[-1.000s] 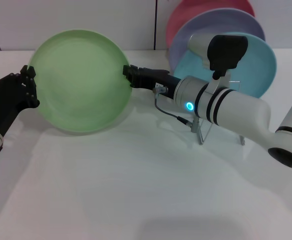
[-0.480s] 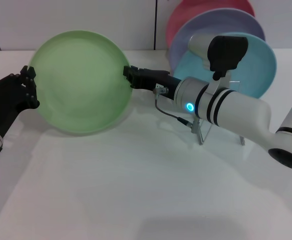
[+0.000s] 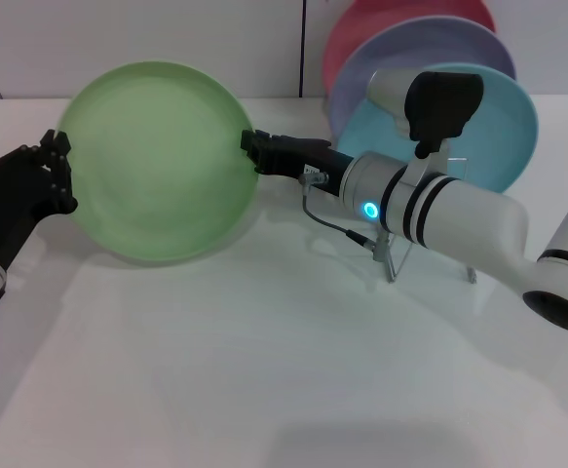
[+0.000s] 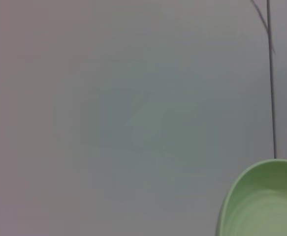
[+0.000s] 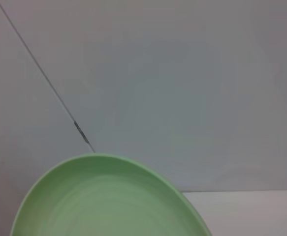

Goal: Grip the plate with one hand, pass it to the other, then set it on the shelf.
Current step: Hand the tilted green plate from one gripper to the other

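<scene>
The plate (image 3: 155, 159) is held tilted above a white table (image 3: 264, 370), gripped at opposite rim edges by the left gripper (image 3: 57, 166) and right gripper (image 3: 251, 148), both closed on it. A grey wall (image 4: 133, 98) is seen behind. The shelf (image 3: 430, 255) stands right.

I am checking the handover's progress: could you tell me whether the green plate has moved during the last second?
No. The green plate keeps its place against the wall seam behind it, with the left gripper and right gripper at opposite rims.
</scene>
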{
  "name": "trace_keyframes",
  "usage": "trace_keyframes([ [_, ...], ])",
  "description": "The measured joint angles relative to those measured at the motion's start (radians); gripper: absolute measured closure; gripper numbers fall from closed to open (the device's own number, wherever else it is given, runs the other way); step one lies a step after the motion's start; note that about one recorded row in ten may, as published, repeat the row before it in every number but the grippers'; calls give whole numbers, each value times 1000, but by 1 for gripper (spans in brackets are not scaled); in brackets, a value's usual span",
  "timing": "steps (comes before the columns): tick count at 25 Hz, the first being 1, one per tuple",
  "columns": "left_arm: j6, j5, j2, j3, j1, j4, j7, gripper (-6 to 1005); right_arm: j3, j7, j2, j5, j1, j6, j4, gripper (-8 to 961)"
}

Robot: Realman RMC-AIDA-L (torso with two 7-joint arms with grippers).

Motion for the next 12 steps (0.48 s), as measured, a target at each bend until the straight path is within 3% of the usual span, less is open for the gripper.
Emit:
trace_keyframes([
  [12,0,-2,0,6,1,1,-2,962,7,5,0,-21,-3,-5,0,878],
])
